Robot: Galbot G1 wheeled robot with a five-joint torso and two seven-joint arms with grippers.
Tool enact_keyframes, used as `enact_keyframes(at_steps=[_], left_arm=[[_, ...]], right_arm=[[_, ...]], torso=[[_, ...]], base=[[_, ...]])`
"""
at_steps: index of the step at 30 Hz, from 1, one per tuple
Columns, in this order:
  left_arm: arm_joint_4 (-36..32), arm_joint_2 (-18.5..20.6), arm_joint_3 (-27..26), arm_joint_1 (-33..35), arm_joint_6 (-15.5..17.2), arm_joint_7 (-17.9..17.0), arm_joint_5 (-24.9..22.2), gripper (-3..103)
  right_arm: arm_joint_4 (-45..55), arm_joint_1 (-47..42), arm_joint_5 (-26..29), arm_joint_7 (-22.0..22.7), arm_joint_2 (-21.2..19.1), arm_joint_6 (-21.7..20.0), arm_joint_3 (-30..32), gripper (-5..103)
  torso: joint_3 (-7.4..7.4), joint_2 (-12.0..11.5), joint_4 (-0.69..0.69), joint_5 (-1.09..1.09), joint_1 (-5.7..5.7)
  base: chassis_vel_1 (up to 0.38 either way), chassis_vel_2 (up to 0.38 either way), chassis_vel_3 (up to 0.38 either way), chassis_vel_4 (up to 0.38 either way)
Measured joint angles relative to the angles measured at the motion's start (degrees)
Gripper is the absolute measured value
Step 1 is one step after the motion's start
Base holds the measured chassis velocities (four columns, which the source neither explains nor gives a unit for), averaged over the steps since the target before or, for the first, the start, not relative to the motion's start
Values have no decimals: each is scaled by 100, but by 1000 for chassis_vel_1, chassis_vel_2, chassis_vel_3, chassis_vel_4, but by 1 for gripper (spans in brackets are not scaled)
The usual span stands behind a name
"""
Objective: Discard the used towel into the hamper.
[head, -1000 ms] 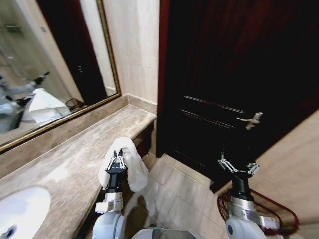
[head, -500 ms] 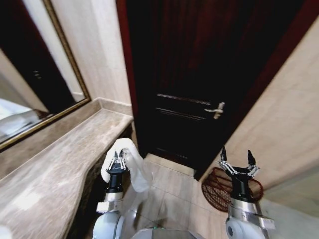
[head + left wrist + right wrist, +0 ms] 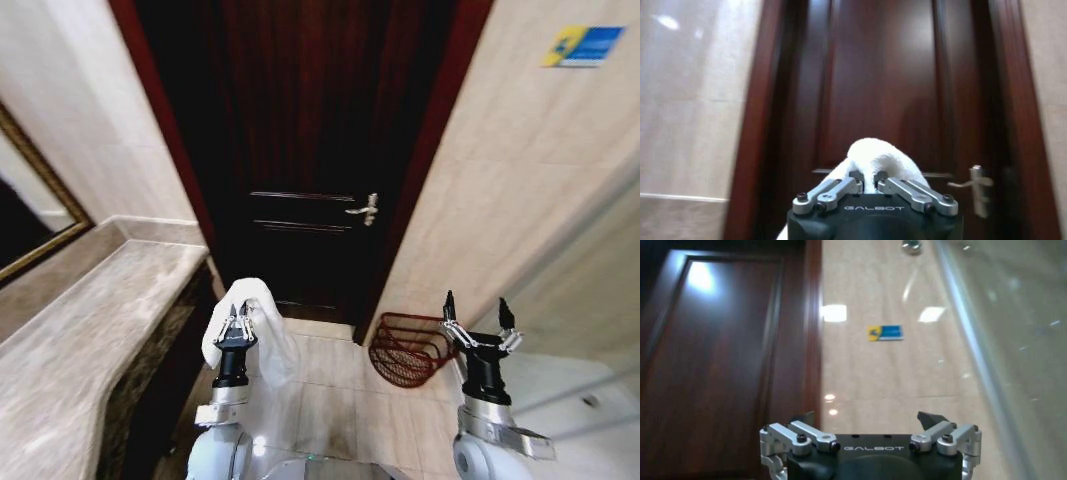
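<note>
counter: marble counter (image 3: pixel 80 330) runs along the robot's left, nothing on the part I can see
mirror: gold-framed mirror (image 3: pixel 35 220) on the wall above it
left gripper: left gripper (image 3: pixel 236 330) held up in front of the chest, fingers pinched shut on the towel
towel: white towel (image 3: pixel 255 320) draped over the left fingertips, hanging down behind them, well off the floor; against the door in the left wrist view (image 3: pixel 877 160)
door: dark wood door (image 3: pixel 300 150) straight ahead, closed, lever handle (image 3: pixel 365 209) on its right side
hamper: reddish-brown open-weave hamper (image 3: pixel 408 348) on the tiled floor by the wall, just right of the door frame, low and to the right of the towel, near the right arm
hamper contents: looks empty from here, only the weave visible inside; part of it hides behind the right gripper
right gripper: right gripper (image 3: pixel 476 322) raised, fingers spread wide, holding nothing; same in its wrist view (image 3: pixel 870 432)
sign: small blue-yellow sign (image 3: pixel 583 45) high on the right wall
progress: towel is picked up and the hamper is in sight; not yet over it
left to do: get the towel above the hamper rim, let go
</note>
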Motion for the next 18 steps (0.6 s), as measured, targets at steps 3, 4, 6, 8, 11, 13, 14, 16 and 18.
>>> enact_keyframes(at_steps=[3,4,6,8,11,13,14,16,18], left_arm=[[24,0,8,-2,-2,2,1,7],[34,0,11,-3,-4,3,1,7],[41,0,11,-7,-8,3,1,7],[63,0,9,-25,-12,3,-5,7],[70,0,6,-40,-13,4,-15,7],[75,0,5,-52,-13,6,-20,7],[75,0,5,-52,-13,6,-20,7],[80,0,2,-62,-12,7,-30,7],[95,0,-22,-77,-12,8,-39,7]], right_arm=[[-3,4,-13,18,-3,0,0,100],[-5,4,-15,20,-5,0,1,100],[-7,3,-16,20,-6,0,1,100],[-21,3,-19,20,-6,1,2,100],[-36,2,-20,20,-6,5,2,100],[-37,-2,-20,19,-2,8,2,100],[-37,-2,-20,19,-2,8,2,100],[-37,-4,-16,33,12,14,-2,100],[-39,-8,-16,63,15,25,-2,100]], torso=[[0,0,0,0,0],[0,0,0,-1,0],[0,0,0,0,0],[0,0,0,-1,0],[0,0,0,0,0],[0,0,0,-1,0],[0,0,0,-1,0],[0,0,0,0,0],[0,0,0,-1,0]], base=[[-120,-129,-129,-133],[-116,-136,-125,-115],[-116,-132,-113,-115],[-125,-123,-115,-114],[-125,-116,-124,-119],[-135,-112,-136,-135],[-135,-112,-146,-141],[-118,-125,-144,-134],[-133,-129,-132,-104]])
